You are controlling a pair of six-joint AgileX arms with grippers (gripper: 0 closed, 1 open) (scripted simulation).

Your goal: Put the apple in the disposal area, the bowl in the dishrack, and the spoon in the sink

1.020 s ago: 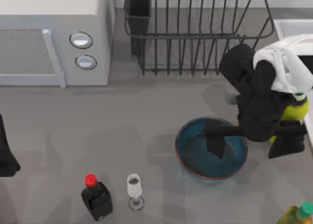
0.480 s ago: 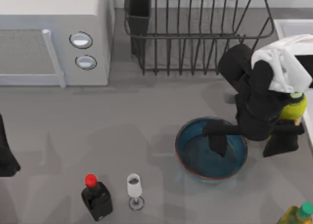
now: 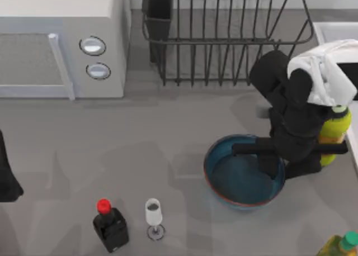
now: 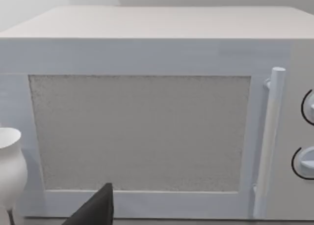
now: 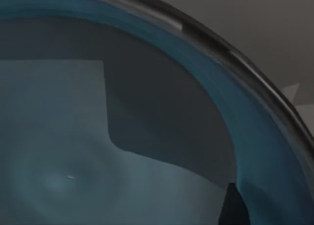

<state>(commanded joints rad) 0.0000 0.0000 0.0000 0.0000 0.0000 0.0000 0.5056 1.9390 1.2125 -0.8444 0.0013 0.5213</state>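
A: From above, the right tool (image 3: 288, 158) is seen low at the bowl (image 3: 244, 172), on the side of its rim away from the microwave-like box (image 3: 61, 43). One finger is inside the rim and one outside, so the wall is straddled; whether it is already pinched cannot be told. The bowl rests on the grey bench (image 3: 140, 150), just in front of the dishrack (image 3: 224, 38), with the sink (image 3: 335, 29) beside the rack.

B: And the left tool?

A: The left arm (image 3: 6, 172) is parked at the bench edge, in front of the box; its fingers cannot be judged (a dark tip is caught in its wrist view). That view faces the box's door, with a white wine glass (image 4: 10, 171) beside it.

B: The right wrist view?

A: The bowl's teal inside and curved rim are seen close up. A firm pinch on the wall is advised before lifting, and a level carry over the rack's front bar.

B: Surroundings?

A: A black bottle (image 3: 110, 225) and a wine glass (image 3: 154, 214) stand well clear of the bowl; a yellow-green bottle (image 3: 334, 130) sits just beside the arm and should not be knocked.
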